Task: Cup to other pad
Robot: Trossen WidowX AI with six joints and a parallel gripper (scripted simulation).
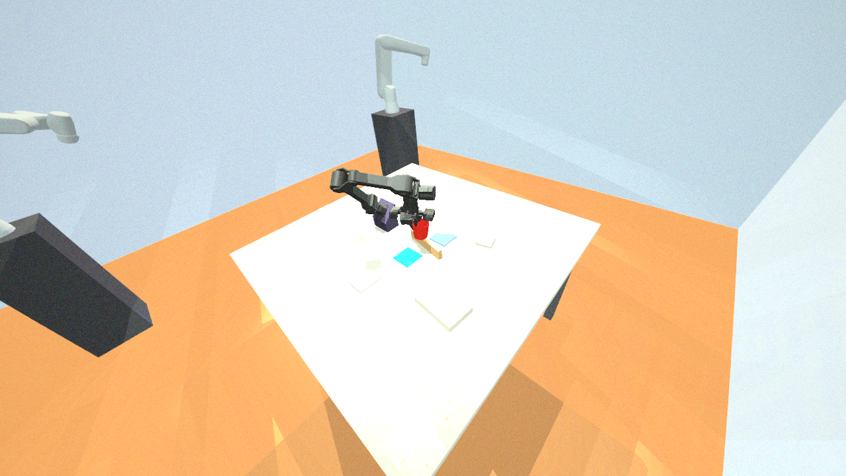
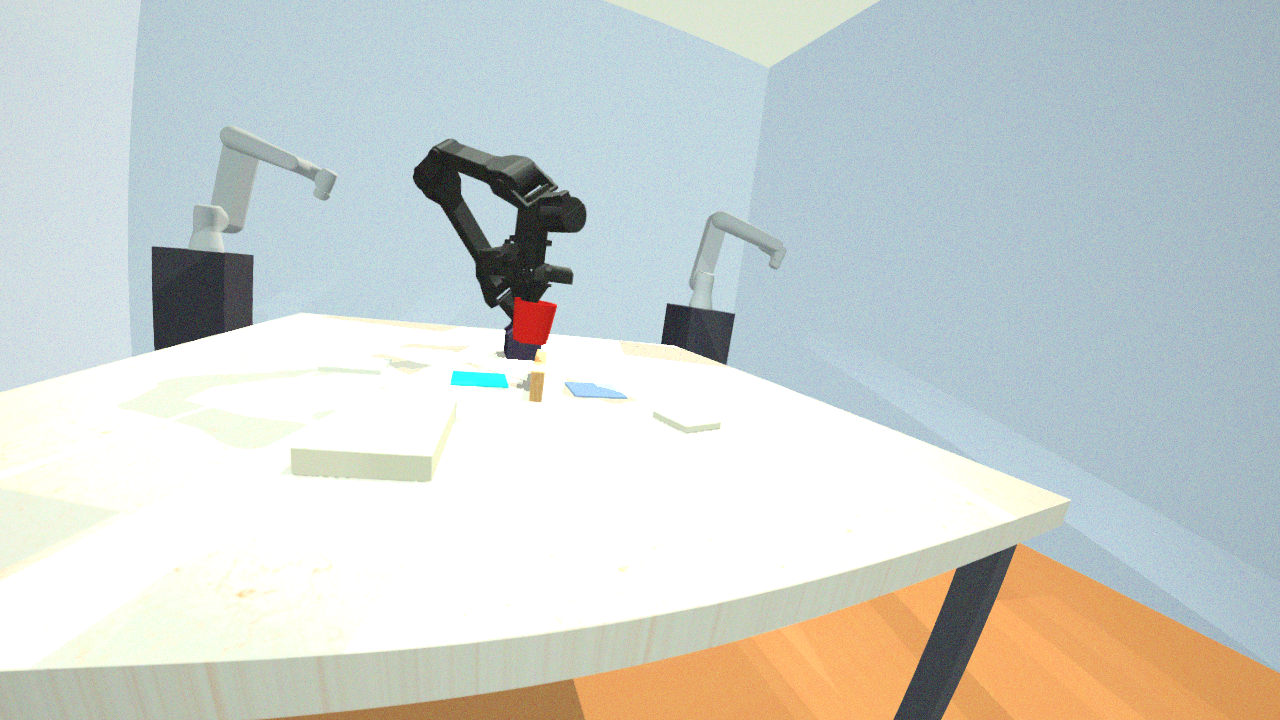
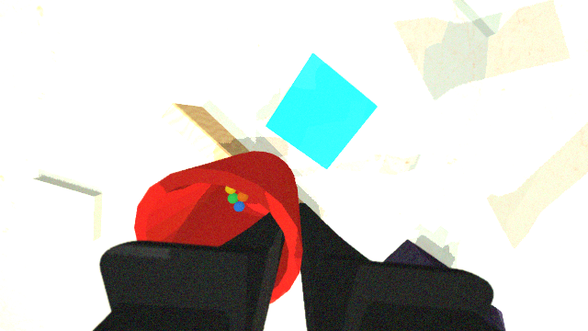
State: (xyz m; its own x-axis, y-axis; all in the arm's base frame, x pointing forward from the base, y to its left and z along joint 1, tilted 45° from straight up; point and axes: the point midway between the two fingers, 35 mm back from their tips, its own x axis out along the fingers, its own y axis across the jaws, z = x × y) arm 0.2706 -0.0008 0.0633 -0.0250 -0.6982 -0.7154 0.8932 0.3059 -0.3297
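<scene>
The red cup (image 1: 420,230) (image 2: 533,321) (image 3: 271,170) hangs above the table, over or close to the wooden barrier (image 1: 428,246) (image 2: 536,386) (image 3: 211,126), tilted slightly in the exterior view. My gripper (image 1: 415,222) (image 2: 531,293) (image 3: 293,209) is shut on the cup's wall, one finger inside and one outside. Several coloured marbles (image 3: 232,198) lie inside at the bottom. The cyan pad (image 1: 407,257) (image 2: 479,379) (image 3: 322,110) is bare, on one side of the barrier. The light blue pad (image 1: 443,238) (image 2: 595,390) is bare on the other side and not visible in the wrist view.
A dark purple block (image 1: 385,219) (image 2: 517,345) (image 3: 415,253) stands by the arm's base. A large pale slab (image 1: 443,307) (image 2: 371,443) lies farther off. One small pale slab (image 1: 485,242) (image 2: 687,420) lies beyond the blue pad, another (image 1: 363,283) (image 2: 350,368) beyond the cyan pad.
</scene>
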